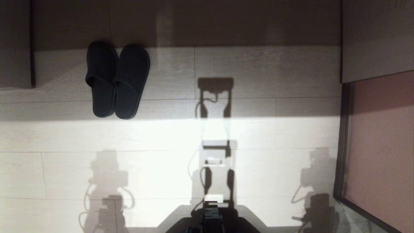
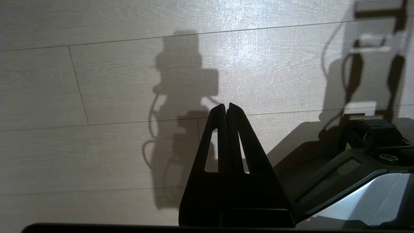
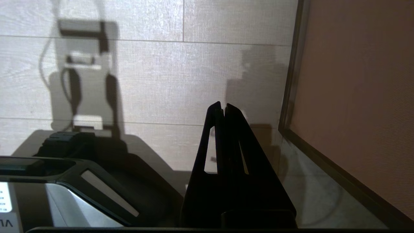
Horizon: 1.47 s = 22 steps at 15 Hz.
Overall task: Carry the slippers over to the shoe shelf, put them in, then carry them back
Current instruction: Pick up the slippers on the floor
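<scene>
Slippers (image 1: 117,81) soft, dark, rounded, on pale wood-grain floor (image 1: 258,136), both grippers (image 2: 226,108) (image 3: 223,107) clenched, empty

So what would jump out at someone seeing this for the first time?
The pair of dark slippers, side by side on the pale floor, far left of the head view. Then the robot's long shadows across the bright boards. Both grippers, left and right, hang shut and empty over bare floor.

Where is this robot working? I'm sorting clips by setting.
Probably a hotel room or a home entryway: dark soft slippers lie paired on a pale wood-plank floor, with wood-grain furniture on one side and a dark-framed panel on the other.
</scene>
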### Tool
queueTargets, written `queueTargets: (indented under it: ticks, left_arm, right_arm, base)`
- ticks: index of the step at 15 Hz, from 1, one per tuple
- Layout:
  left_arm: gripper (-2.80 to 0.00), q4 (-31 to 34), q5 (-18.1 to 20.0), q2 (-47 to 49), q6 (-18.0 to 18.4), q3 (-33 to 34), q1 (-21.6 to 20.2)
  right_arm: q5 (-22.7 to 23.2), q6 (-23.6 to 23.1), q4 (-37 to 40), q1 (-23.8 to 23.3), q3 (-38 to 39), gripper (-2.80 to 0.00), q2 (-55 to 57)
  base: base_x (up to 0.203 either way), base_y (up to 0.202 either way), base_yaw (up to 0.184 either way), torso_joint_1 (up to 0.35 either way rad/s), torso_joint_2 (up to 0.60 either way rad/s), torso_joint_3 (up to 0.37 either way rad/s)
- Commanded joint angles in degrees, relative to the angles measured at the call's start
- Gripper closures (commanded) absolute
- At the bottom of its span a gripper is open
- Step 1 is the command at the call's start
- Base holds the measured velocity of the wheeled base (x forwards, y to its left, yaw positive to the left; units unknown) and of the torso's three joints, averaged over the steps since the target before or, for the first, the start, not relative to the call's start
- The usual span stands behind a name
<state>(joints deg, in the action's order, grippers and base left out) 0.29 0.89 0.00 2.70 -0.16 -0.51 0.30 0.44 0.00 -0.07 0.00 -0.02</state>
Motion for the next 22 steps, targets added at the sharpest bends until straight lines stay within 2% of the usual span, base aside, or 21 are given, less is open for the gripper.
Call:
queueTargets:
  ticks: [1,10,19,22]
  left_arm:
    - [0.00,0.06,-0.01,0.00,0.02,-0.02,-0.02]
    - [0.00,0.06,-0.01,0.00,0.02,-0.02,-0.02]
    - [0.00,-0.12,0.07,0.00,0.19,0.07,-0.10]
    - [0.00,-0.10,-0.10,0.00,-1.10,0.07,-0.10]
  right_arm:
    - [0.05,-0.01,0.00,-0.01,0.00,0.00,-0.06]
    - [0.05,0.00,0.00,-0.01,0.00,0.00,-0.06]
    - [0.05,0.00,0.00,0.06,0.00,0.00,-0.06]
    - [0.05,0.00,0.00,0.06,0.00,0.00,-0.06]
  base:
    - [0.000,0.000,0.000,0.006,0.00,-0.196]
    - [0.000,0.000,0.000,0.002,0.00,-0.177]
    - [0.000,0.000,0.000,0.000,0.00,-0.008]
    - [0.000,0.000,0.000,0.000,0.00,0.000]
